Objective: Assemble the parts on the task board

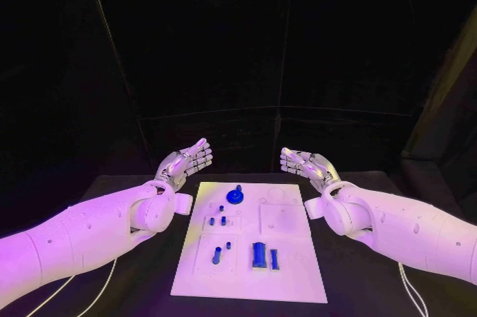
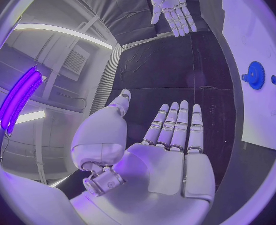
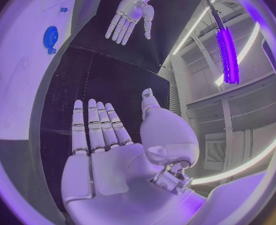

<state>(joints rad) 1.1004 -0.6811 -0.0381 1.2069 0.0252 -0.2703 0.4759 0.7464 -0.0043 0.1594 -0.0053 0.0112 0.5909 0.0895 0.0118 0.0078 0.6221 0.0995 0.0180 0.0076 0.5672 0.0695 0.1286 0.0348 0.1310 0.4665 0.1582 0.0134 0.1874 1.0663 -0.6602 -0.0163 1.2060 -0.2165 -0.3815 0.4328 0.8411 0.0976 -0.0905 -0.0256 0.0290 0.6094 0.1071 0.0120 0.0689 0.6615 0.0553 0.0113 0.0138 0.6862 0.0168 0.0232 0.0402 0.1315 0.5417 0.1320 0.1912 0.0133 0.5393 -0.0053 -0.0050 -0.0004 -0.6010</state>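
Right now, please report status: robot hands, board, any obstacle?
Left robot hand open, right robot hand open, both raised on either side of the white plastic task board. Small blue parts untouched. No obstacle visible.

task board: 1 | blue parts: about 8 | hands: 2

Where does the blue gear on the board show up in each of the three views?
Head view: blue gear at the far end of the white board, between the two hands.
Left wrist view: gear on the board, beyond the fingertips.
Right wrist view: gear on the board.
Shared landmark: the board.
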